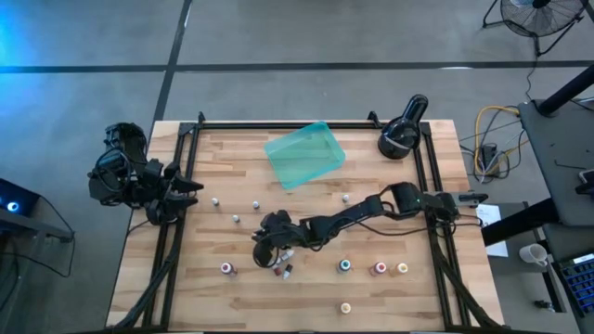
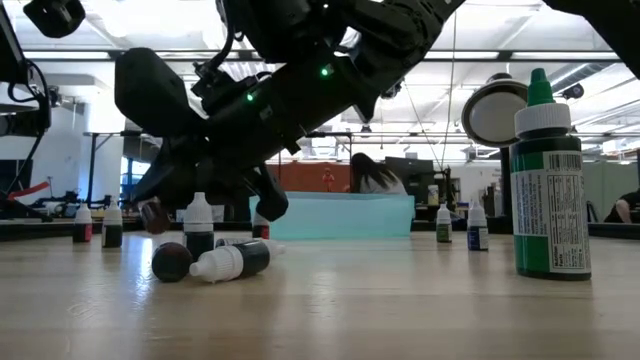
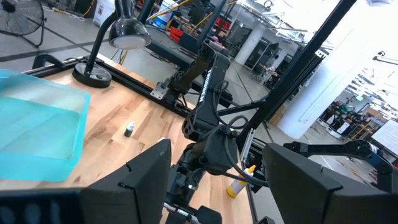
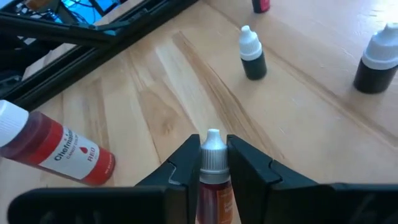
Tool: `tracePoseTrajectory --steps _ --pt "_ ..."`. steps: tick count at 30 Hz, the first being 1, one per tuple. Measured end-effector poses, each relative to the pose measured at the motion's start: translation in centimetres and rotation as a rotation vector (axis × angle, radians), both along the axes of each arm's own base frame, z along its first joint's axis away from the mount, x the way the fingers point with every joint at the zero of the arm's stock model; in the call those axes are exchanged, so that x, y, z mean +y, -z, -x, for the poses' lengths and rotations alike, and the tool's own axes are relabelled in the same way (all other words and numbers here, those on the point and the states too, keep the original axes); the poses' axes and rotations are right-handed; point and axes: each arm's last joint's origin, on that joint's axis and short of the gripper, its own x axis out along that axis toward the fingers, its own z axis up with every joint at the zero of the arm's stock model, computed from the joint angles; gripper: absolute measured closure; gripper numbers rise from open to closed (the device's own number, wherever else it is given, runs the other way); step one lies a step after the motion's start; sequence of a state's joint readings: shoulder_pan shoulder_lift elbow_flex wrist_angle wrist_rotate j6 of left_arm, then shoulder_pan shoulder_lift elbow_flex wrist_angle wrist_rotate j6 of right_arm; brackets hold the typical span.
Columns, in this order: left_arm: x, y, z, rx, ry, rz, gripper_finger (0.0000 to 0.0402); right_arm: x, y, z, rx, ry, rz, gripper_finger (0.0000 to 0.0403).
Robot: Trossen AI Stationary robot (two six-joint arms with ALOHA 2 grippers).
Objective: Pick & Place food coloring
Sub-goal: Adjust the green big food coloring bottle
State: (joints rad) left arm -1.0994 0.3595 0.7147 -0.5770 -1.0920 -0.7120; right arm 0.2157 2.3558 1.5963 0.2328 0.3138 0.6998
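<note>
Tray: the teal plastic tray [image 1: 305, 154] sits tilted near the far edge of the table [image 1: 306, 288], beside the black lamp [image 1: 402, 135]; nothing shows inside it from above.
Right gripper: the right gripper [image 4: 213, 163] reaches low over the middle of the table, toward the near-left; its fingers [image 4: 184, 163] are closed against a white-capped bottle [image 4: 212, 174] with orange-red contents, grasped by the cap.
Bottle beside it: a red bottle [image 4: 56, 149] lies on its side on the wood, close to the held one.
Other bottles: small bottles stand scattered over the table, well apart, among them a teal one [image 1: 344, 265], a pink one [image 1: 379, 269] and a yellow one [image 1: 402, 268] near the front right.
Low view: a dark bottle [image 2: 232, 262] lies flat under the arm; whether it touches the round dark base of another bottle next to it cannot be settled.
Left gripper: the left gripper [image 3: 214, 177] waits at the left edge of the table, fingers spread apart, holding nothing.
</note>
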Motion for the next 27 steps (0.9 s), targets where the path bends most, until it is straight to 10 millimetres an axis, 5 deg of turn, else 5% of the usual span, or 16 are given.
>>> tracePoseTrajectory --steps 13,27 --pt "0.0 0.0 0.0 0.0 0.0 -0.001 0.0177 -0.16 0.15 0.04 0.023 -0.027 -0.009 0.0313" --pt "0.0 0.0 0.0 0.0 0.001 -0.007 0.0177 -0.49 0.19 -0.05 0.032 -0.076 -0.013 0.0329"
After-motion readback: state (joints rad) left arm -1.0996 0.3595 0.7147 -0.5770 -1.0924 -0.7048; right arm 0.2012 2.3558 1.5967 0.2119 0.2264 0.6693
